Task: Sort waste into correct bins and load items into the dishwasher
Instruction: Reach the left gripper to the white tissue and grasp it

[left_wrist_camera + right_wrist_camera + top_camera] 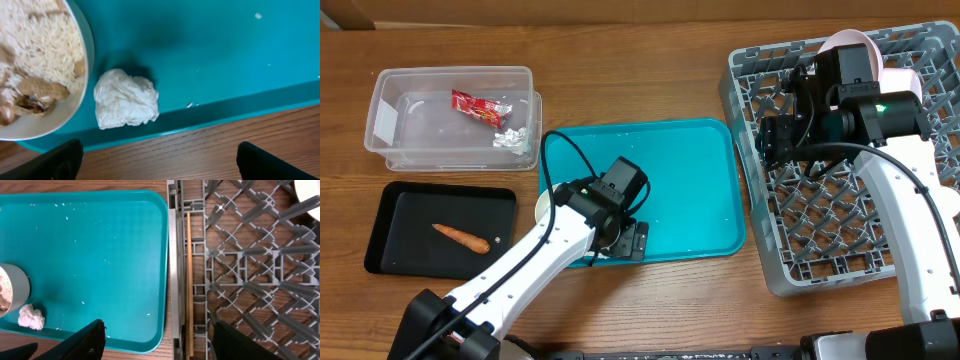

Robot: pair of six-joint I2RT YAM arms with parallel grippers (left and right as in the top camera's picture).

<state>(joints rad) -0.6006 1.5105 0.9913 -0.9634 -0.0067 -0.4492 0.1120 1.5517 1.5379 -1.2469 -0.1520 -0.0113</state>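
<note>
The grey rack [825,228] fills the right side of the overhead view. A pale pink plate [892,70] stands on edge at its upper right. The teal tray [690,190] lies in the middle, just left of the rack. The clear tub [382,120] sits at upper left and the black tray [410,225] at lower left, below it.

The left arm reaches in from the lower left to the teal tray's lower left corner. In the left wrist view the left gripper [160,165] stands wide, with a dark fingertip at each bottom corner and nothing between them. It hangs above the tray's rim and the wood beside it. The right arm comes up the right edge and bends over the rack's upper part. The right gripper [160,345] is spread apart and empty, above the line where the rack's left wall meets the teal tray.

A white bowl [56,117] holding beige rice-like leftovers [35,45] sits on the teal tray at upper left of the left wrist view. A crumpled paper ball [125,98] lies just beside it, near the tray's rim. Chopsticks [189,280] lie in the rack along its left wall. A red wrapper [478,106] and white scraps [512,137] are in the tub. A carrot lies in the black tray.
</note>
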